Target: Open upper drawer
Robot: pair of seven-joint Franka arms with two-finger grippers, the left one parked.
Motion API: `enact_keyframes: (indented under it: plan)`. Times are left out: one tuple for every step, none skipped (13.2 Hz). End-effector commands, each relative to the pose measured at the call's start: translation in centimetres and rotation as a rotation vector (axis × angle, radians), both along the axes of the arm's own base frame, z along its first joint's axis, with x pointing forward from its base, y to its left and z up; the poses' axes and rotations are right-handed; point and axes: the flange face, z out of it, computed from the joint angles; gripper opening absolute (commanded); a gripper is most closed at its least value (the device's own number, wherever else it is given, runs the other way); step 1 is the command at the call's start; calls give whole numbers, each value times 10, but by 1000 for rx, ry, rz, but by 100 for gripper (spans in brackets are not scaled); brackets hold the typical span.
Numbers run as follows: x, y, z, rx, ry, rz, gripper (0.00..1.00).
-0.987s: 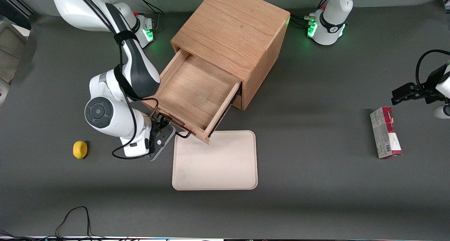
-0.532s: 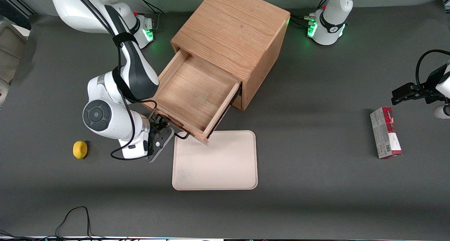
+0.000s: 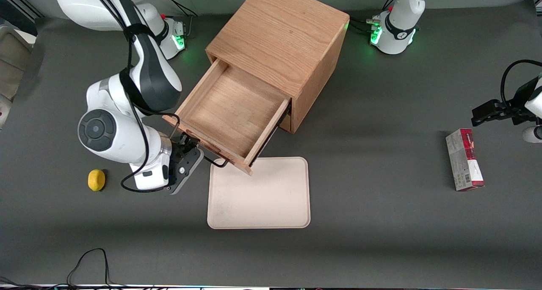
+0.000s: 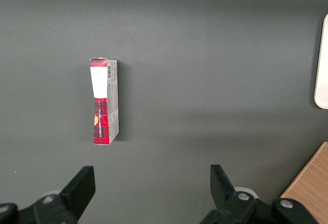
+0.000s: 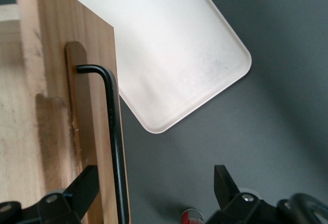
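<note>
Our claw (image 3: 183,148) sits high in front of the upper drawer (image 3: 230,112), at the end of the drawer front nearest the working arm. Seen from the right wrist camera, the claw (image 5: 156,190) has its fingers (image 5: 84,185) spread apart, with the thin dark bar handle (image 5: 114,142) passing between them; one finger lies against the wood front, the other stands well clear over the worktop, so we grip nothing.

We see the upper drawer pulled far out of the light oak cabinet (image 3: 281,40), its shallow wooden tray open to the front camera and bare inside. Its front corner overhangs the near edge of a pale beige tray (image 3: 259,193), which lies flat on the dark grey worktop (image 3: 381,222), nearer to the front camera than the cabinet. That same tray (image 5: 169,55) shows in the right wrist view just beside the drawer front (image 5: 66,106).

A small yellow lemon-like fruit (image 3: 96,180) rests on the worktop toward the working arm's end, near the arm's wrist housing but apart from it. A red and white carton (image 3: 464,159) lies on its side toward the parked arm's end, well apart from the cabinet; the left wrist view shows that carton (image 4: 104,101) on the worktop.
</note>
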Motion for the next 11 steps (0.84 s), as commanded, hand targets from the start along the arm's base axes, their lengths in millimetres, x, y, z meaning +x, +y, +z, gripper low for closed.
enact_keyframes:
  plan:
    - [-10, -20, 51, 1, -7, -68, 100]
    - [-15, -31, 71, -4, -17, -114, 100]
    - [-21, -43, 91, -8, -24, -170, 100]
    - [-25, -57, 105, -18, -20, -236, 100]
    - [-29, -76, 117, -32, -12, -298, 100]
    - [-29, -97, 125, -44, -10, -374, 100]
    - [-31, -115, 133, -66, -12, -445, 100]
    - [-34, -128, 140, -97, -19, -499, 100]
    - [-37, -137, 147, -125, -29, -570, 100]
    - [-42, -147, 152, -136, -16, -628, 100]
    - [-44, -162, 155, -147, -6, -672, 100]
